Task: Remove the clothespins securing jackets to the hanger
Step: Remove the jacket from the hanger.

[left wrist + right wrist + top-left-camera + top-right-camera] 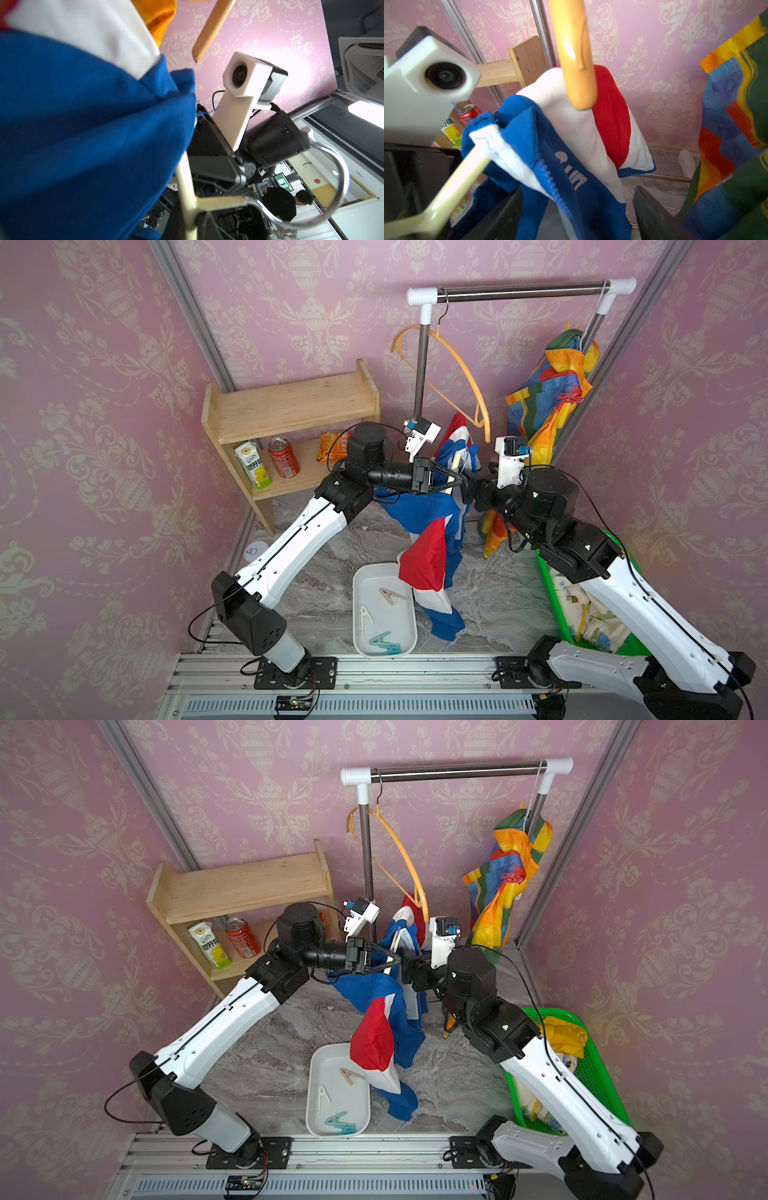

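The left gripper (457, 482) is clamped tight on the cream hanger (452, 187). It holds the hanger out in front of the clothes rack (519, 290), off the rail, so the blue, red and white jacket (428, 560) draped on it hangs free within reach of both arms. The right gripper (578, 193) meets it head-on. Its fingers (652, 214) are spread wide, with blue fabric between them and nothing gripped. I can't spot a clothespin on this jacket, though folds hide much of it. My read: the right arm is either hunting a last pin or lining up to pull the jacket off.

Now the containers. The white tray (401, 622) sits on the surface in front of the rack, under the jacket's hem. In it are a beige-pink clothespin (392, 596), a white clothespin (365, 616) and a teal clothespin (384, 644), possibly two overlapping. The green basket (594, 1077), in front of the rack under the right arm, holds a bunched yellow jacket (563, 1038).

On the rack, an empty orange hanger (465, 369) hangs at the rail's end nearer the left arm. The rainbow jacket (548, 406) hangs at the far end with a red clothespin (572, 397) clipped on, so there's work left.
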### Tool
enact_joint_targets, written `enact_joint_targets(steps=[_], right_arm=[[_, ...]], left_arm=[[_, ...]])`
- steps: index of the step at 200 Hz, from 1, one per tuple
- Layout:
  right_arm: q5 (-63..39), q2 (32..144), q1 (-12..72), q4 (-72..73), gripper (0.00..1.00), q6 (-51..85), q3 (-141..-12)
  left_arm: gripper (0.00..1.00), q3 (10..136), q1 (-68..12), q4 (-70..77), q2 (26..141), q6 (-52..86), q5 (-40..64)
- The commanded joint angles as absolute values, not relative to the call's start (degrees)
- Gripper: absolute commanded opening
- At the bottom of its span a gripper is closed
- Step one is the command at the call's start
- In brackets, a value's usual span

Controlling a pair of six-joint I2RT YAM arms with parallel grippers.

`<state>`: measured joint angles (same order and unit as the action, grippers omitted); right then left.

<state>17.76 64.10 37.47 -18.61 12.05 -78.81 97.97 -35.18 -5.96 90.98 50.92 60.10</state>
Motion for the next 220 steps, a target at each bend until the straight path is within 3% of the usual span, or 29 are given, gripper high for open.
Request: enact_joint_targets(steps=[1,13,32,37,77,120,220], right_arm=[[18.8,66.8,36.9,-16.5,0.8,12.1,-81.3],[20.4,67.6,35.9,-15.4,0.71,12.7,-81.2],[19.9,67.2,31.5,-10.8,0.33,15.5,-79.8],[19.4,67.1,30.4,-9.9,0.27,16.1,-79.7],[16.9,66.9,26.3,-9.4,0.1,16.7,-81.7],[15.3,69.7,23.6,-12.0,0.01,15.7,-86.9],[9.6,83.0,16.4,-11.3,0.02,18.8,-97.8]], left_arm=[[0.0,100.2,-36.1,-2.6,90.6,48.6,63.6],[0.0,100.9,-36.2,-3.2,90.8,48.5,64.1],[0.0,102.1,-36.2,-5.1,91.5,48.2,65.4],[0.0,102.3,-36.2,-5.9,91.6,47.7,65.6],[0.0,102.4,-36.1,-12.4,91.9,42.7,64.5],[0.0,103.1,-36.2,-14.5,92.9,42.3,66.2],[0.0,102.9,-38.8,-23.3,93.2,39.7,71.0]])
